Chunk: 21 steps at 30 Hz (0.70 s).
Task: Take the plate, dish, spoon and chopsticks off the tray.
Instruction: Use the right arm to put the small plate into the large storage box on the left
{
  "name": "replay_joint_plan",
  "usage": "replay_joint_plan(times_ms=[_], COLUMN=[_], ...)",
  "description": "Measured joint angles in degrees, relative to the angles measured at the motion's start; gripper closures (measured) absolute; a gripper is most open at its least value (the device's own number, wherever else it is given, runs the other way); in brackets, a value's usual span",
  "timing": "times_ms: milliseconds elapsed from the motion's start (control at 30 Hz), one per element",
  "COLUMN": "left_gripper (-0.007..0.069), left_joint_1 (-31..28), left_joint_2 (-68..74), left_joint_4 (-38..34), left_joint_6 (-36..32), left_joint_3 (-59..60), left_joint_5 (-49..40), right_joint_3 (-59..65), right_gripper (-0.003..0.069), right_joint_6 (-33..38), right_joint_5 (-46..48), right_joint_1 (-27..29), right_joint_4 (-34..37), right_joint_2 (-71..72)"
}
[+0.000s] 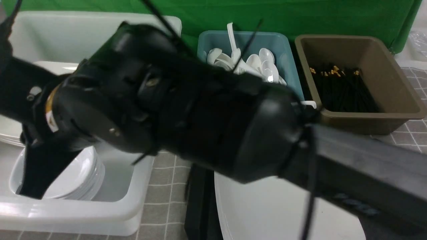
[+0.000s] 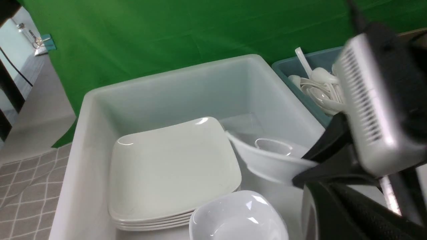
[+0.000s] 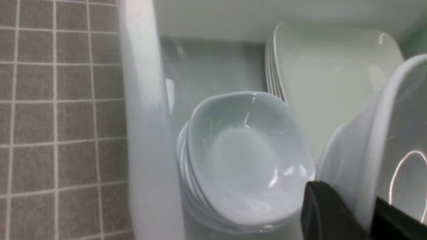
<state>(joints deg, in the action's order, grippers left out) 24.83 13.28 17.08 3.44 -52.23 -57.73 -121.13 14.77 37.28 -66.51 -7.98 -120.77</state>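
1. Front view: the right arm (image 1: 200, 126) crosses from lower right into the white tub (image 1: 83, 216) at lower left. The plate (image 1: 283, 213) lies bottom centre on the tray (image 1: 196, 206). It looks glossy and wide, probably slippery, so take it by the upturned rim.
2. Left wrist view: the right gripper (image 2: 310, 165) is clenched on the rim of the dish (image 2: 267, 160), held tilted over the white tub between the stacked plates (image 2: 173, 166) and the stacked bowls (image 2: 238, 216). The left gripper is at lower right and closed.
3. Right wrist view: the dish hangs just beside the stacked bowls. It is stiff, brittle ware, so set it down gently. The tub wall is near; open room lies over the stacked bowls.
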Motion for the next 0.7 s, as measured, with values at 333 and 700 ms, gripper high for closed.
replay_joint_plan(times_ms=[333, 700], left_gripper=[0.0603, 0.0603], left_joint_1=[0.0, 0.0], left_joint_2=[-1.2, -0.8], left_joint_4=[-2.2, -6.1], left_joint_6=[-1.1, -2.3], left_joint_3=[-0.1, 1.5], left_joint_5=[-1.6, -0.6], right_joint_3=[-10.6, -13.0], right_gripper=[0.0561, 0.0117], right_joint_6=[0.5, 1.0], right_joint_5=[-0.2, 12.7], right_joint_1=[0.0, -1.0], right_joint_4=[2.3, 1.6], right_joint_2=[-13.7, -11.4])
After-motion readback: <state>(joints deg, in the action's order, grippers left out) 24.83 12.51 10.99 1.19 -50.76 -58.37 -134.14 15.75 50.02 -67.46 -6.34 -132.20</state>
